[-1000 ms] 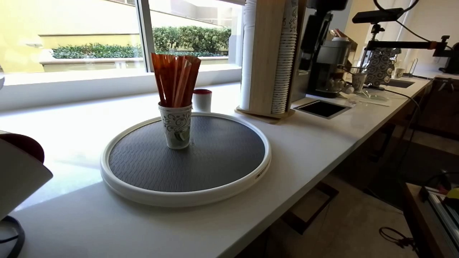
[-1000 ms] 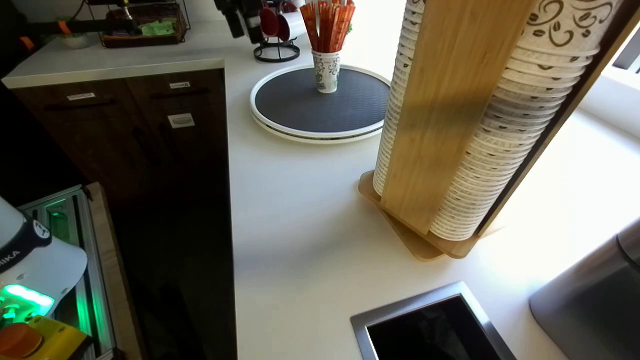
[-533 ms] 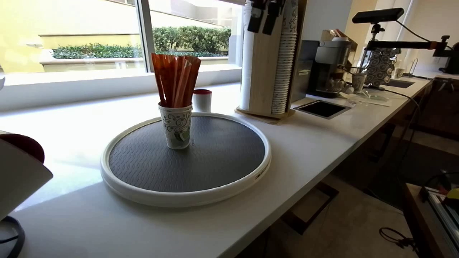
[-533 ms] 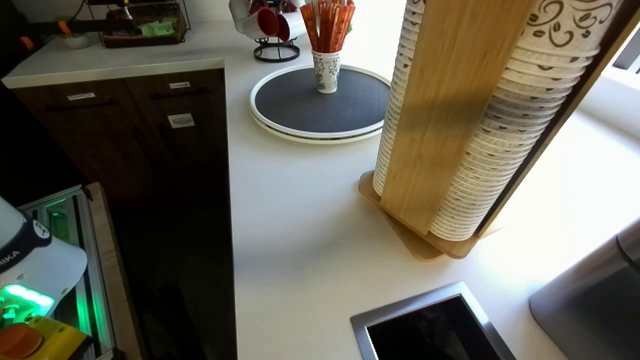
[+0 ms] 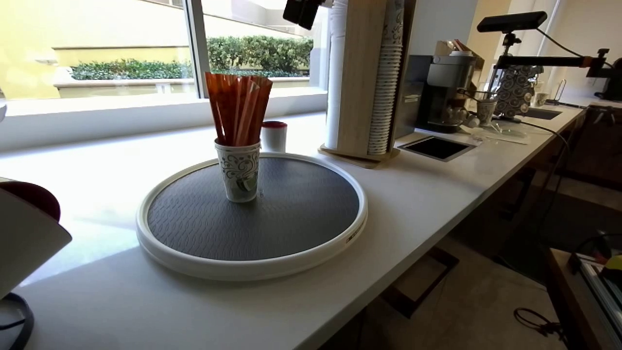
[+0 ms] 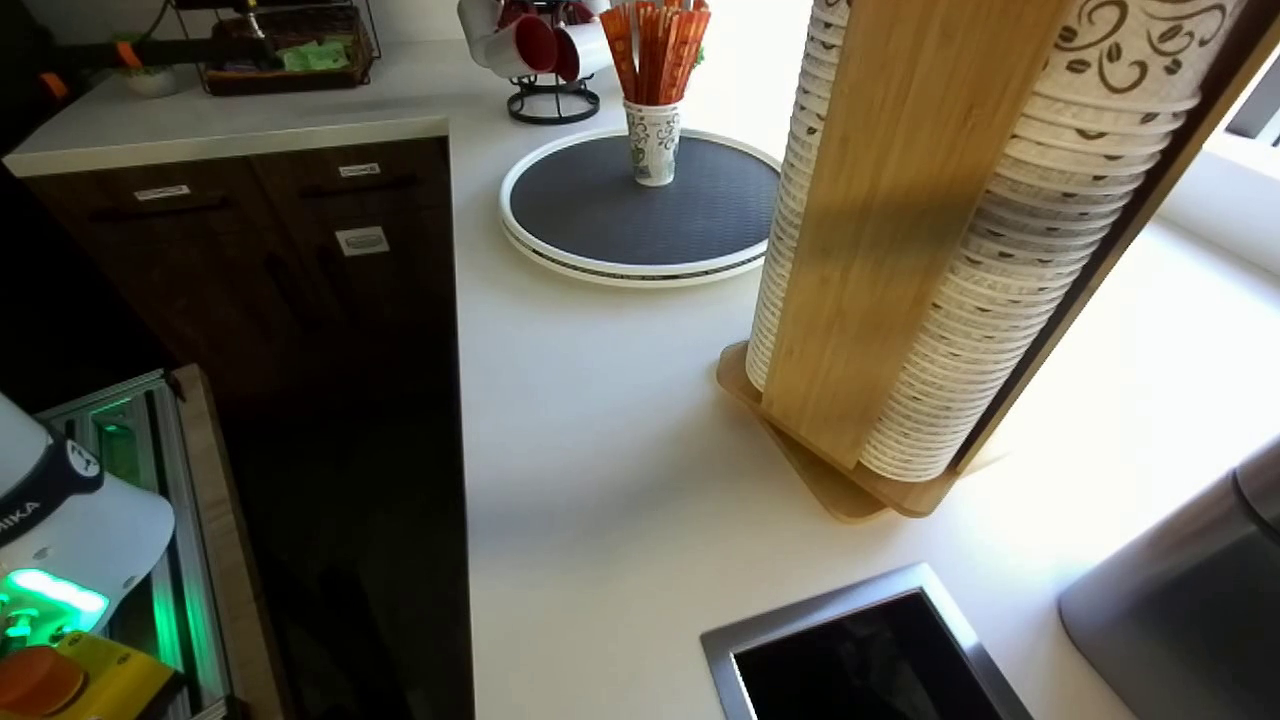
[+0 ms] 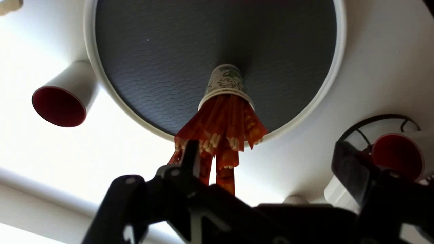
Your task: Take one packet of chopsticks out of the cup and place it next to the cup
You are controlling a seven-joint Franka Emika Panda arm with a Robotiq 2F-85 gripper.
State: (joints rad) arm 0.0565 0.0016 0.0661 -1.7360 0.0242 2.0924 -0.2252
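Clearly below the claw [image 7: 267, 148], chopstick packets [image 7: 224, 117].

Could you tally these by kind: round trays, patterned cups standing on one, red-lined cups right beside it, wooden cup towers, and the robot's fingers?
Round tray: 1
Patterned cup on the tray: 1
Red-lined cup beside the tray: 1
Wooden cup tower: 1
Fingers: 2
Total: 6. The chopstick packets overlap too much to count.
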